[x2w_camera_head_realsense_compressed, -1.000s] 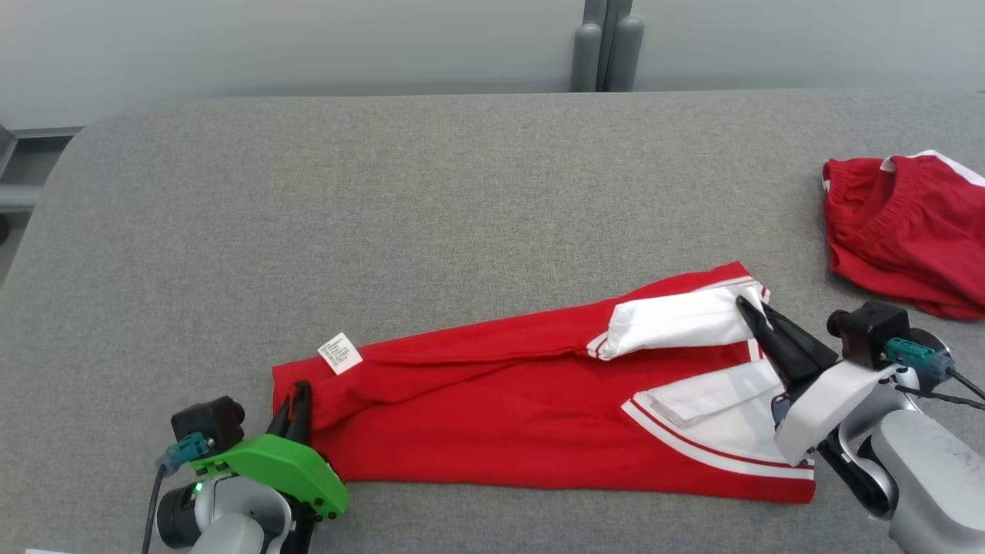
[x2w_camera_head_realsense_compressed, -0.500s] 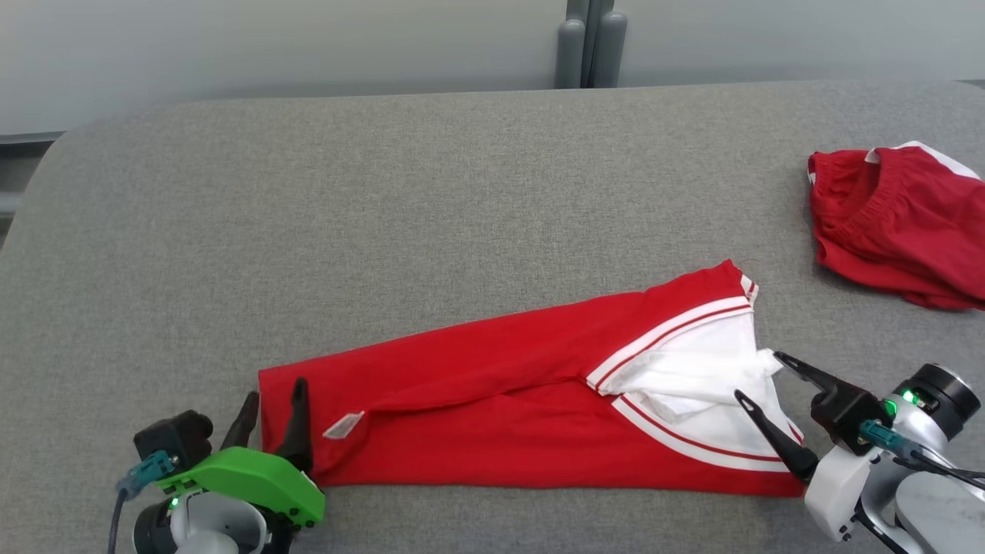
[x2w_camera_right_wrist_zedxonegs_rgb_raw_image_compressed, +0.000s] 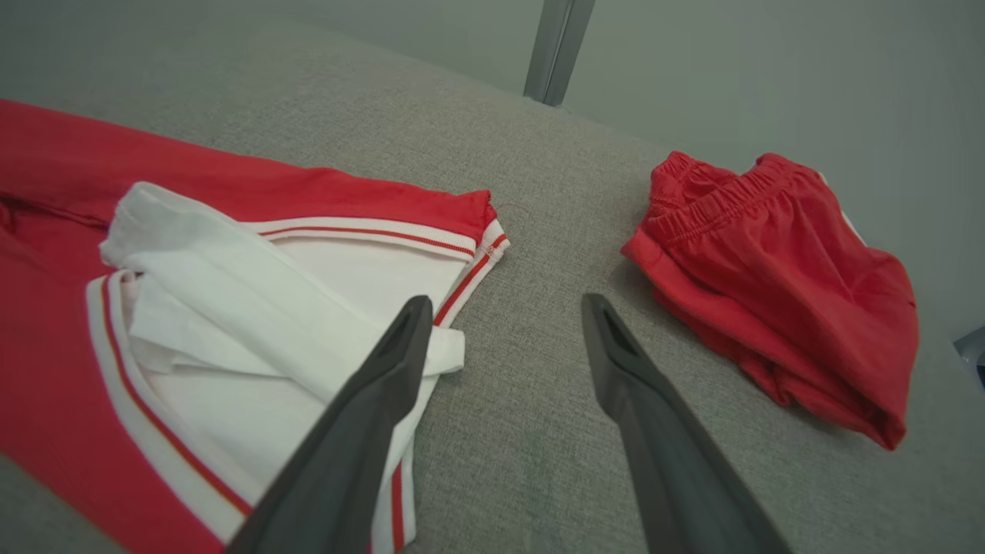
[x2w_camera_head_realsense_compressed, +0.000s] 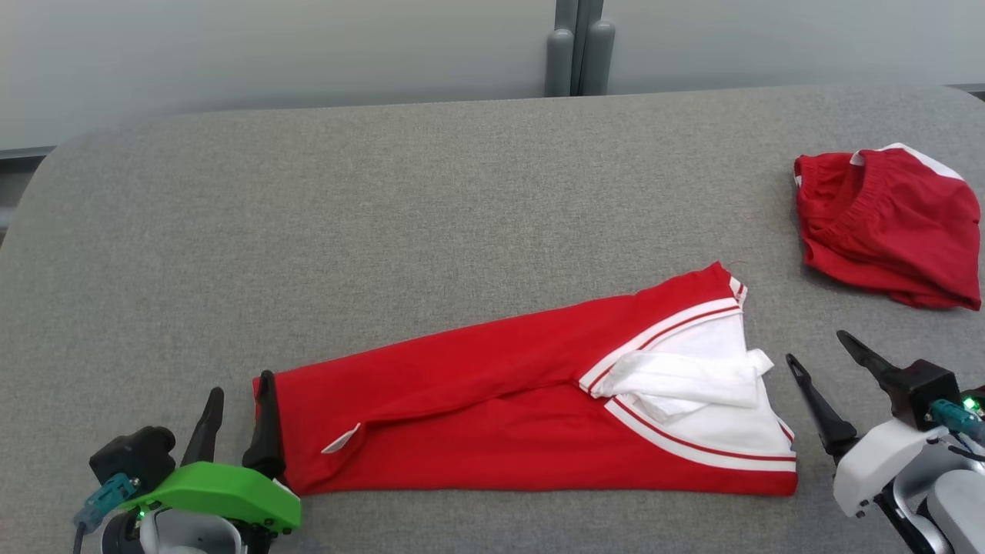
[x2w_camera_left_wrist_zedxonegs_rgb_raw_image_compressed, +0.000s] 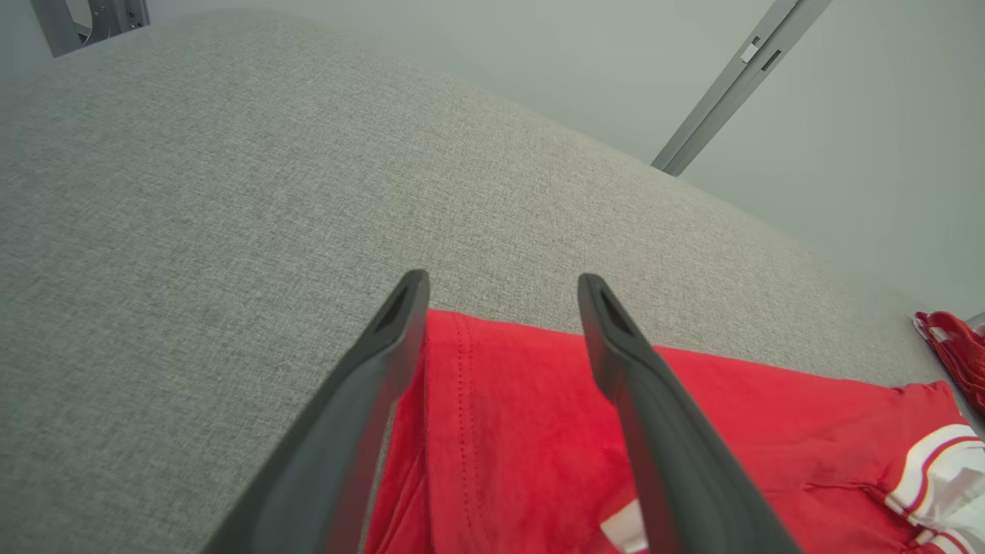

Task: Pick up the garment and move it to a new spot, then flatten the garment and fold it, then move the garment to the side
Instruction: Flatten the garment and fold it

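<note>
a grey, felt-like counter is seen running from the near edge to a rounded far rim. a pale grey wall and two grey upright posts stand behind it.

nearest, the left jaws are held apart, their dark fingers set at the left hem of the red garment. in the left wrist view the hem corner is seen between them, ungripped. the right jaws are likewise spread, their fingers just beside the garment's right end, over bare counter. the garment is laid flat and lengthwise across the near middle of the counter, with its white sleeve folded over a white, red-striped panel.

a second ago both jaws were pinched shut on the cloth, the left at the hem corner and the right on the raised sleeve. since then the cloth has been released and both have been drawn back. the white label, then lying open on top, is now tucked at a fold edge. the whole head view has been shifted by the camera, not by the things.

counted: two sets of jaws, one long garment, one label, one bundle of red shorts well apart at the far right, and two posts.
</note>
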Tool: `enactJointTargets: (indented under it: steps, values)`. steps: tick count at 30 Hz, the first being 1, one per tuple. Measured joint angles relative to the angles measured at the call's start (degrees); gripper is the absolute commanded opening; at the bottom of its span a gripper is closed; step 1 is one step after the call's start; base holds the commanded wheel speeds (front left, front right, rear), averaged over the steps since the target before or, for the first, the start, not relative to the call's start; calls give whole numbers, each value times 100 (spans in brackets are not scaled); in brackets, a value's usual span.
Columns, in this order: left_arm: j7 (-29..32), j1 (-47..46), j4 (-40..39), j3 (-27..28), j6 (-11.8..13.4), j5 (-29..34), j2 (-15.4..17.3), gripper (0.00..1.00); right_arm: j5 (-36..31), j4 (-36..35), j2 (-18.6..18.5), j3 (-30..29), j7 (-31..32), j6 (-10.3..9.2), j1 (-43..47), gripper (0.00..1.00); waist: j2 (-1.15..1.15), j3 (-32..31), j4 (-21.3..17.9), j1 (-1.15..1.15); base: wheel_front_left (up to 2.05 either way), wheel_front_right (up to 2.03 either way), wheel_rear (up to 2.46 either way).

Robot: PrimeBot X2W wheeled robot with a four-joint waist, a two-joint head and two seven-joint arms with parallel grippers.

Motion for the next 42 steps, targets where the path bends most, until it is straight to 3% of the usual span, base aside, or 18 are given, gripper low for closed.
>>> enactJointTargets:
  steps: [4, 8, 14, 24, 36, 37, 38, 41, 42]
  values:
    - [-52, -4, -237, -70, 1, 123, -77, 100, 815, 89, 450, -310, 0, 149, 19, 100, 0, -64, -18, 0, 0, 0, 0]
    - [-49, -4, -380, -244, 4, 260, -147, 100, 1401, 444, 648, -438, 1, 353, 55, 100, 0, -109, 5, 0, 0, 0, 0]
    - [-43, -2, -512, -334, 8, 336, -159, 100, 2118, 832, 954, -566, 580, 499, -61, 100, 0, -132, 142, 0, 0, 0, 0]
    - [9, 3, -737, -357, 27, 468, -204, 100, 2561, 1321, 1072, -728, 1087, 550, -417, 100, 0, -41, 453, 0, 0, 0, 0]
    - [20, 151, -888, -146, 48, 521, -261, 100, 2693, 1741, 1181, -419, 1627, 648, -742, 98, 0, 83, 645, 0, 0, 0, 0]
    - [51, 160, -893, -135, 48, 535, -261, 100, 2691, 1748, 1188, -381, 1639, 648, -767, 88, 0, 83, 641, 0, 0, 0, 0]
    - [51, 160, -893, -135, 48, 535, -261, 100, 2691, 1748, 1188, -381, 1639, 648, -767, 50, 0, 83, 641, 0, 0, 0, 0]
    - [66, 162, -913, -88, 48, 576, -265, 100, 2680, 1764, 1229, -235, 1689, 649, -872, 18, 0, 82, 619, 0, 0, 0, 0]
    - [66, 165, -914, -59, 48, 588, -268, 100, 2662, 1764, 1265, -172, 1702, 649, -904, 0, 0, 79, 608, 0, 0, 0, 0]
